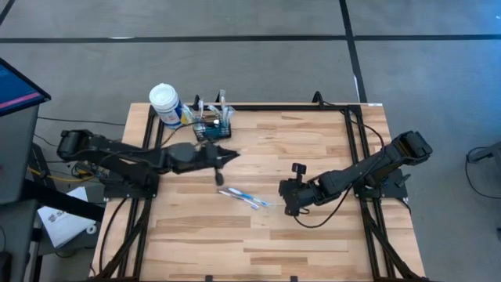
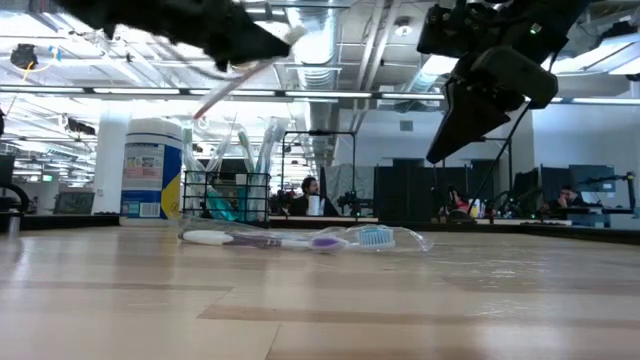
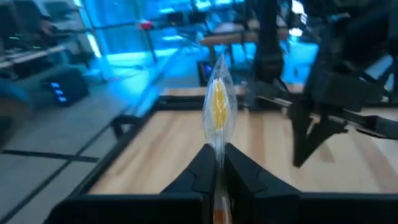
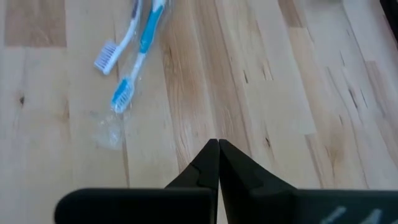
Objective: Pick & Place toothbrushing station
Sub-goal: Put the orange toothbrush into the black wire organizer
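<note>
Left gripper [image 1: 225, 159] raised above the pale butcher-block wooden bench [image 1: 313, 235], just in front of the small black wire-mesh rectangular caddy [image 1: 214, 125] at the back-left of the bench; fingers pinched on a clear-wrapped toothbrush with a yellow-orange core [image 3: 217, 106], held crosswise so one end sticks out beyond the fingers. Right gripper [image 1: 293, 196] low over the bench centre, fingers pressed together on nothing, pointing toward two loose toothbrushes with blue and white handles in clear film [image 1: 241, 197].

Likely trouble from here:
- Slipping of the wrapped toothbrush, judged from a thin pinch on slick, crinkly plastic film; any jolt could let it rotate or slide out.
- Snagging on the caddy, already crowded with upright items; the long free end could catch the mesh rim or tip the light wire frame.
- Knocking the white-capped, blue-labelled cylindrical bottle [image 1: 165, 104], standing just beside the caddy, during the swing toward it.
- Missing the opening, since the gaps between the upright items look narrow.

Textures: matte dark arms, open grid mesh with thin rigid wires, glossy transparent wrappers, bristled brush heads, smooth varnished wood with visible grain strips.
</note>
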